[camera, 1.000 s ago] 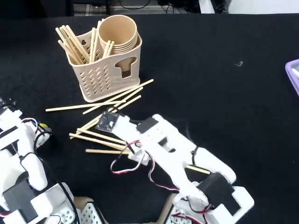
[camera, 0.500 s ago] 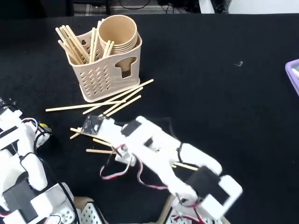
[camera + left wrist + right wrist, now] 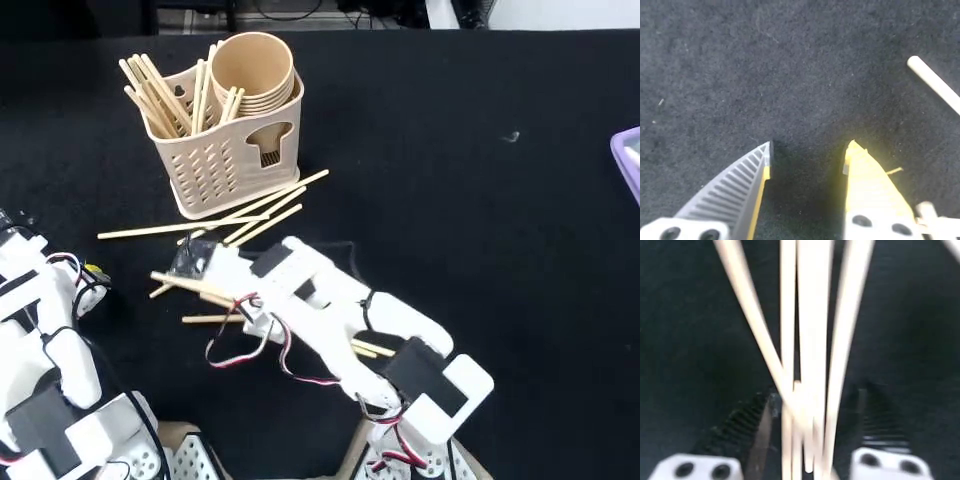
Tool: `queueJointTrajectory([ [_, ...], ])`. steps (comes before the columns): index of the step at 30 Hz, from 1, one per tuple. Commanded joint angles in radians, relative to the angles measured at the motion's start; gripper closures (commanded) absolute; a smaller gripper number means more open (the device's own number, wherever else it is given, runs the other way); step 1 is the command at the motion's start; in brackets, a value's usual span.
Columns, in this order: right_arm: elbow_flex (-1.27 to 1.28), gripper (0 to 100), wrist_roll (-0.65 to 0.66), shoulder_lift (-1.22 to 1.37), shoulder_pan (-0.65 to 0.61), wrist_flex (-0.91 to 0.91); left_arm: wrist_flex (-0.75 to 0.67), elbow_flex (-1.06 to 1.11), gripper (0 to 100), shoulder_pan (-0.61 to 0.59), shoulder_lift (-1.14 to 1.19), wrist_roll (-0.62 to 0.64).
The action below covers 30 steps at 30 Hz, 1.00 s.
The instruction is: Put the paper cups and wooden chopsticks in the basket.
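The right pincer is held with its jaws apart, straddling a bunch of wooden chopsticks that run away from it lengthwise. Nothing is clamped yet. In the high view this pincer is set low over the loose sticks scattered on the black surface, just in front of the basket. A stack of paper cups is already seated in one compartment of the basket, and many upright sticks are held in the other. The left pincer is also open, above bare surface, with the end of a single chopstick lying near it.

The step in hand is judged to be the gathering of the straddled bunch. The sticks between the jaws are crossed rather than parallel, so a slow closing is advised, so that they are swept together and not squeezed out sideways. The fingertips should be kept down at the surface, or the lowest stick may be missed. A grip nearer mid-length is preferable, since thin sticks held by one end are likely to droop or pivot. Once lifted, the bunch should be turned upright and lowered into the stick compartment, well clear of the cups.
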Motion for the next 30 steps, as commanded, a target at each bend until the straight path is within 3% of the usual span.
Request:
queueJointTrajectory([
  [1,-0.018,98.3,0.006,0.007,-0.046,0.028,-0.009,-0.031,76,-0.018,0.002,-0.009],
  [21,-0.065,98.8,0.002,-0.352,-0.040,0.080,-0.009,-0.031,76,-0.018,0.002,-0.009],
  [30,-0.124,98.8,-0.054,-0.535,0.040,0.077,-0.009,-0.031,76,-0.018,0.002,-0.009],
])
